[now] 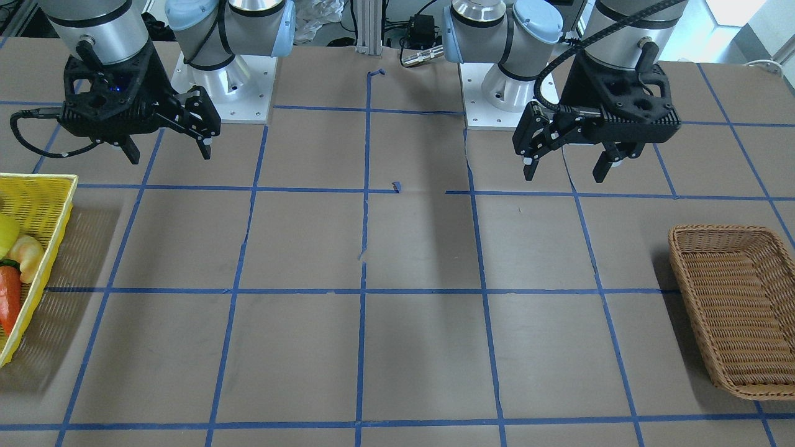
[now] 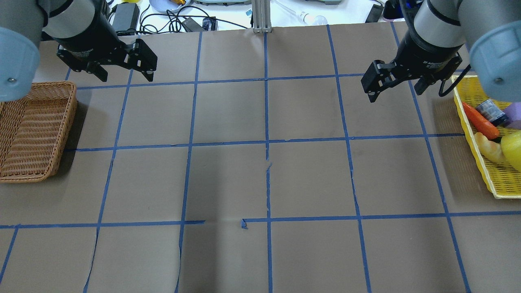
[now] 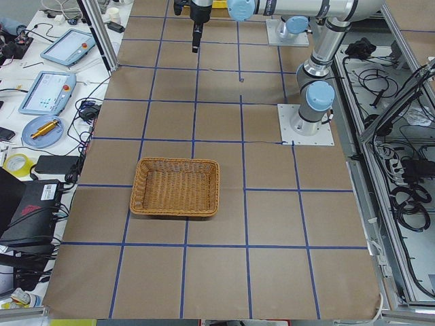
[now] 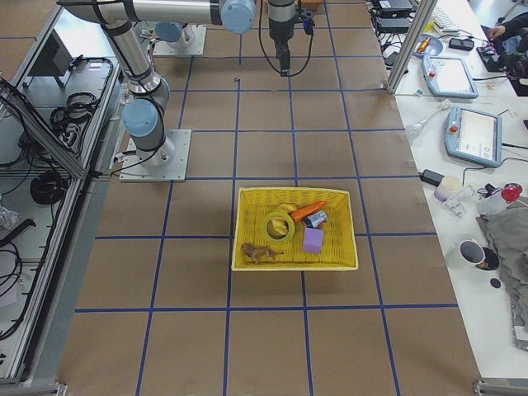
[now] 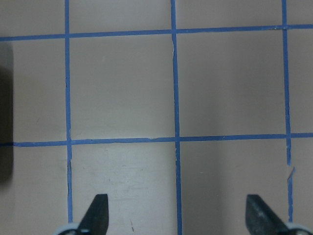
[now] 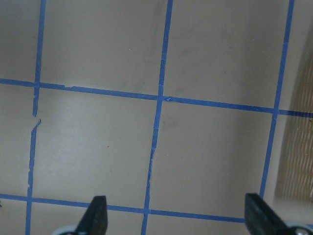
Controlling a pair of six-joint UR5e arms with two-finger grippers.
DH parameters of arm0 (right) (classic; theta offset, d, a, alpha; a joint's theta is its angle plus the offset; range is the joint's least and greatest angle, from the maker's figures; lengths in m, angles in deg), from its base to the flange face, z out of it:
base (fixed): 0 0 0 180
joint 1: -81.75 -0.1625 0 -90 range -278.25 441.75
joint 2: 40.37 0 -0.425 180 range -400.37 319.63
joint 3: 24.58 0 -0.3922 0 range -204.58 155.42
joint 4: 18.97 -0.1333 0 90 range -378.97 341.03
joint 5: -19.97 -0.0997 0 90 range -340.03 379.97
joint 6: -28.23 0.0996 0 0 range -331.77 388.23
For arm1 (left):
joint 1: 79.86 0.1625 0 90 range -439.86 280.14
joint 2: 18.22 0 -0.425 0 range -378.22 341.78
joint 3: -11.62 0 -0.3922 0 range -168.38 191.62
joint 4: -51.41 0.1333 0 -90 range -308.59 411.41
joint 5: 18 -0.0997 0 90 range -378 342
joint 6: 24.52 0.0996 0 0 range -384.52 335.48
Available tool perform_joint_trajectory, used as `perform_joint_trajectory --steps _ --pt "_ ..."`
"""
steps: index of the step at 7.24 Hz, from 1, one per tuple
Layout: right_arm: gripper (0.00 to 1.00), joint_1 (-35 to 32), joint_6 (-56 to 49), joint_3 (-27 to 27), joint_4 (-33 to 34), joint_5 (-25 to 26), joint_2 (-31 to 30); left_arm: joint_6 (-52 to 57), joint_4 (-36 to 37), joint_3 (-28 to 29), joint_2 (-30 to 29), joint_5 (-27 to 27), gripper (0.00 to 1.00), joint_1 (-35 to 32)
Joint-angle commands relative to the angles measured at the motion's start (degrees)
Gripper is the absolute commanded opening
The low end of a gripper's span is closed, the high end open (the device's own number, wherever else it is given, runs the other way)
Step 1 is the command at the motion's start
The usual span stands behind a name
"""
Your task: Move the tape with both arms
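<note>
Silver-grey arms (image 1: 99,31), lt-blue caps (image 1: 539,18), black jaws w/ cables (image 1: 539,84).

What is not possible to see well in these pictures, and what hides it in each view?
- The tape: clear only in the exterior right view, and small there. In the overhead and front-facing views the picture edge cuts the yellow basket, so the tape cannot be identified.
- The grey item beside the carrot: too small to name.
- The wicker basket: cut by the front-facing view's right edge.
</note>
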Motion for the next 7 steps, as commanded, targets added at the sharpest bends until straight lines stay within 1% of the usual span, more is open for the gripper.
perform_joint_trajectory --steps 1,7 --pt "1.00 -0.06 -0.09 -0.16 0.04 0.09 0.05 0.00 0.12 0.17 0.01 0.06 1.00 0.00" --pt "1.00 -0.06 0.00 -0.34 0.04 -0.17 -0.40 -0.09 0.20 0.08 -0.17 0.06 1.00 -0.09"
